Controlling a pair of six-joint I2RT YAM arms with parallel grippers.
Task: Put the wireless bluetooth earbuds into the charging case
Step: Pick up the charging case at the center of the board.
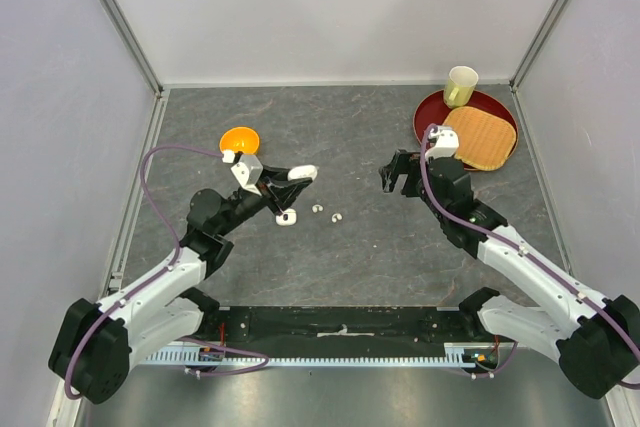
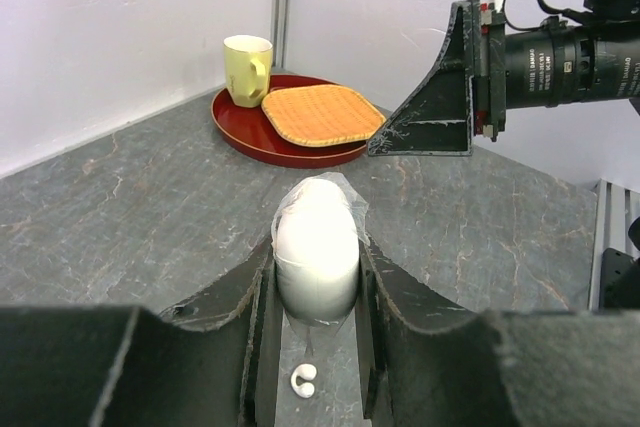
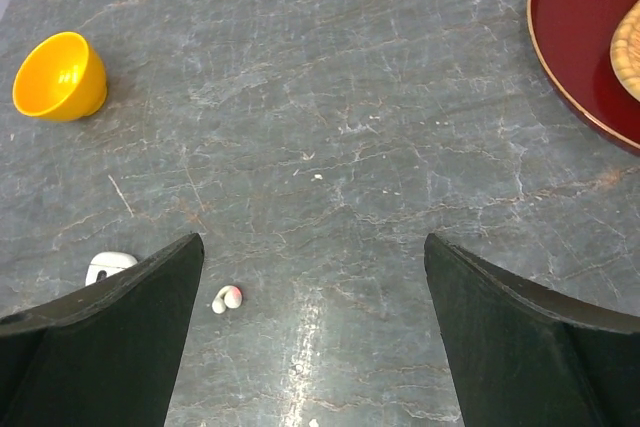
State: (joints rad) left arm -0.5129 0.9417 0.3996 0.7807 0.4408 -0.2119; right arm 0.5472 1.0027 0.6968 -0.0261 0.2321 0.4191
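**Ann:** Arm bases point(image 1: 95, 342) sit at six o'clock from above. Past them, the left claw point(image 1: 298, 176) is clamped on a white charging case point(image 1: 306, 171). Two earbuds point(image 1: 317, 209) lie loose on the worktop point(image 1: 350, 127) at its four o'clock.

**Bo:** Right claw point(image 1: 393, 175)?

**Ann:** Spread wide, holding nothing.

**Bo:** Left wrist view: case pinched by its sides, one earbud point(image 2: 302, 379) at six o'clock below.

**Ann:** Right wrist: fingers far apart, an earbud point(image 3: 227, 297) at seven o'clock. Tiny, light, slick shell, I'd guess. Pinch gently across the bulb or it skitters.
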